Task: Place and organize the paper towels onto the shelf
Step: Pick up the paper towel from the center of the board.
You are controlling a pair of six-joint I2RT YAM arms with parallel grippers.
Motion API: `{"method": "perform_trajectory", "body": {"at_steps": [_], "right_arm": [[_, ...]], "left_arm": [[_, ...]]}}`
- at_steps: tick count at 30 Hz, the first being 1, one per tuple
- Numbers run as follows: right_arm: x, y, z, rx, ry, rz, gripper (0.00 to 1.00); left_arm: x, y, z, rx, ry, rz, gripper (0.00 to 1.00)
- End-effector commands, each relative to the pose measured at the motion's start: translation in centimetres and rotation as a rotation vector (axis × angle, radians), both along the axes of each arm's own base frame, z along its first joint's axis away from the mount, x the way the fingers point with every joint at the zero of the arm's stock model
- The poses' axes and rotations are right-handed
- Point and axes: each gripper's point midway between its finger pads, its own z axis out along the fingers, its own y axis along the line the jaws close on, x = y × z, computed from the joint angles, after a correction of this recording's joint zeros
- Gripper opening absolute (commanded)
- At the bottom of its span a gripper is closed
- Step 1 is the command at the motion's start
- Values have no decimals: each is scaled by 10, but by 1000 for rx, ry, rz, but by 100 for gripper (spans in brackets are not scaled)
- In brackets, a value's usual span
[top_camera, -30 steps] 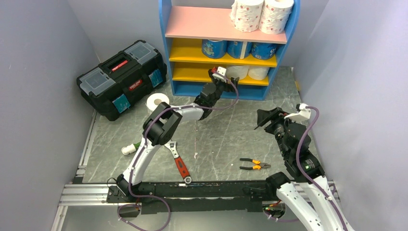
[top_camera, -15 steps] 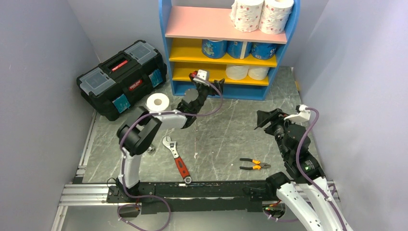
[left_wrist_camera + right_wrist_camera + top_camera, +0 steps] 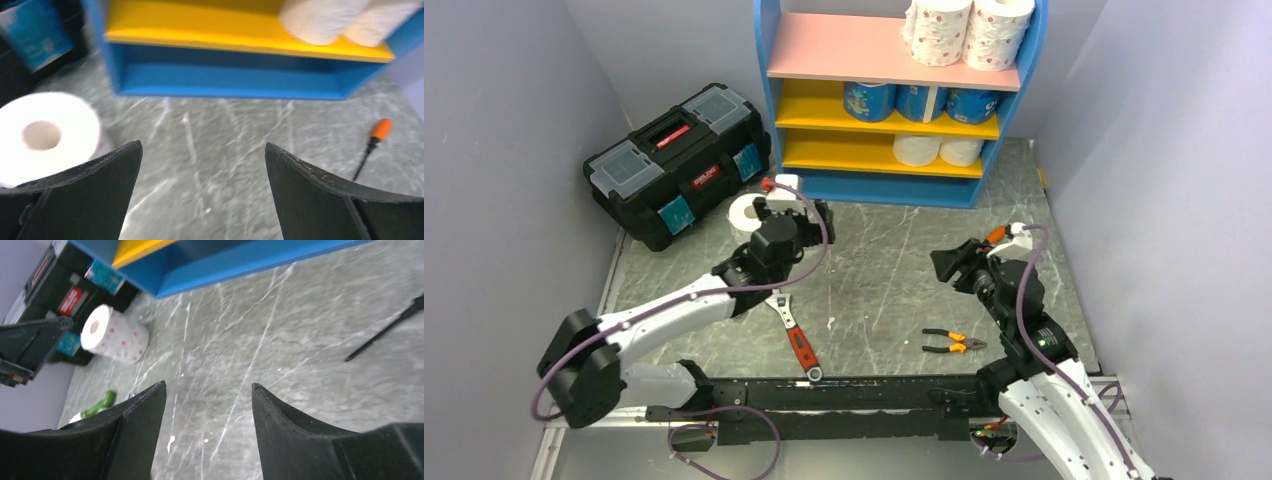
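Grey marbled tabletop (image 3: 879,255), lilac walls (image 3: 514,120); left fingers (image 3: 85,187) and right fingers (image 3: 127,435) spread, grasping nothing.

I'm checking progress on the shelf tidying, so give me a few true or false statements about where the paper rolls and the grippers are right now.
1. Two pink-dotted white paper rolls stand on the pink top board. True.
2. The left gripper grips a roll. False: it is open and empty, near the loose pink-dotted roll.
3. That roll stands on the grey marbled table beside the black plastic toolbox. True.
4. The upper yellow board is bare. False: three blue-wrapped rolls stand there.
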Motion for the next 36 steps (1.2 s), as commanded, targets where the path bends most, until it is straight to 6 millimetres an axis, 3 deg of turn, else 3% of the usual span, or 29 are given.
{"method": "perform_trajectory", "body": {"at_steps": [1, 4, 9, 13, 17, 23, 28, 36], "right_arm": [[-3, 42, 0, 18, 23, 227, 65], [0, 49, -17, -26, 97, 255, 65], [8, 72, -41, -131, 213, 307, 65], [17, 101, -36, -212, 211, 318, 65], [26, 113, -35, -179, 207, 293, 65], [22, 117, -45, -134, 225, 292, 66], [16, 108, -48, -144, 230, 278, 66], [4, 87, -50, -157, 212, 239, 67]], "left_arm": [[-34, 86, -36, 218, 280, 285, 99], [-60, 117, -43, 189, 385, 347, 100], [-100, 142, -54, 37, 488, 309, 99], [-106, 159, -47, -12, 462, 302, 99], [-97, 177, -52, -55, 526, 314, 99], [-73, 185, -63, -241, 681, 312, 100], [-45, 180, -67, -310, 744, 327, 98], [-12, 182, -53, -339, 709, 376, 96]]}}
